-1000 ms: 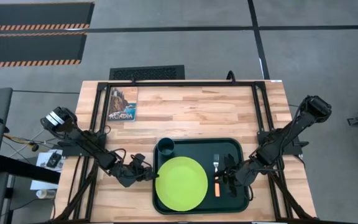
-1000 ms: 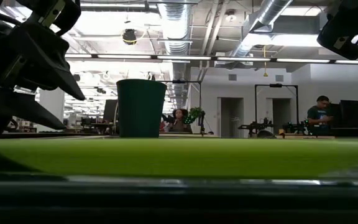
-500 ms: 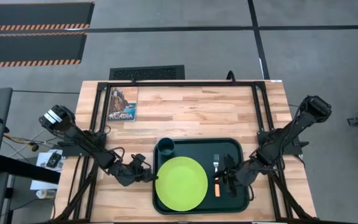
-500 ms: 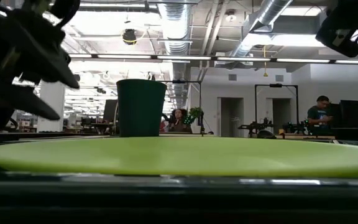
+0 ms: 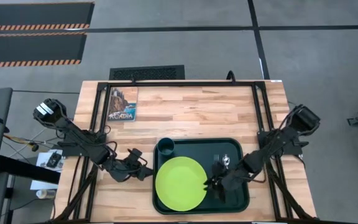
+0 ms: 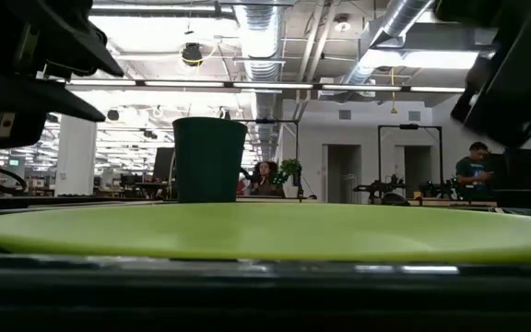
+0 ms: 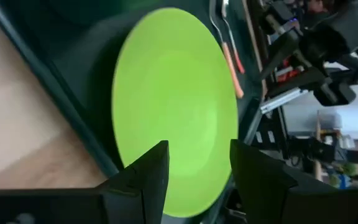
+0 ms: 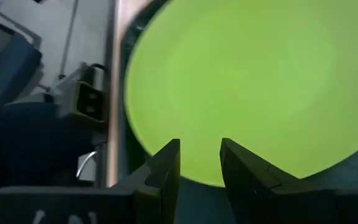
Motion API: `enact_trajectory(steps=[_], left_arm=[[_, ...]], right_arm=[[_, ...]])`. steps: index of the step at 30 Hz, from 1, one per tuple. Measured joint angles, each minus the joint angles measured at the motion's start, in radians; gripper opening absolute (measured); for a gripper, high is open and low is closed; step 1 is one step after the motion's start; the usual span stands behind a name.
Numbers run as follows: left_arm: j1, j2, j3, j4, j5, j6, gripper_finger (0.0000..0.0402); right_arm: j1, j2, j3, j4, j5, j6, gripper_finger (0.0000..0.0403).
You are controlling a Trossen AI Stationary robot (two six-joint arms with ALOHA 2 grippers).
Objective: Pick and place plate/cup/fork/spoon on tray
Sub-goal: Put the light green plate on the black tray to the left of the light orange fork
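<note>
One tray (image 5: 238, 149) sits at the table's near edge. It holds one cup (image 5: 165, 147) in its far left corner, one plate (image 5: 180, 183) lying flat on its left half, and cutlery on its right half: one fork (image 7: 215, 18) is seen with an orange handle (image 7: 233, 65); the spoon cannot be told apart.

The left gripper (image 5: 143, 173) is low over the bare table, just beside the tray's left rim, fingers (image 7: 148, 177) parted and holding nothing.

The right gripper (image 5: 211, 185) reaches over the tray at the plate's right edge, fingers (image 8: 166, 168) slightly apart and empty.
</note>
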Motion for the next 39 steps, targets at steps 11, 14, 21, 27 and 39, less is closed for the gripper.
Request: enact_trajectory(steps=[11,14,21,27,39], left_arm=[[0.0,0.0,0.0,-0.11,-0.016,-0.015,0.0155],[0.004,0.0,0.0,-0.123,-0.019,-0.019,0.0155],[0.013,0.0,0.0,-0.123,-0.017,-0.018,0.0155],[0.013,0.0,0.0,-0.124,-0.024,-0.018,0.0155],[0.013,0.0,0.0,-0.144,-0.035,-0.018,0.0155]], right_arm=[[-0.106,0.093,0.0,0.01,-0.06,0.028,0.014],[-0.131,0.093,0.0,0.0,-0.059,0.022,0.014],[-0.194,0.093,0.0,-0.046,-0.058,-0.005,0.014],[-0.235,0.093,0.0,-0.049,-0.058,-0.051,0.014],[-0.31,0.092,0.0,-0.027,-0.048,-0.113,0.014]])
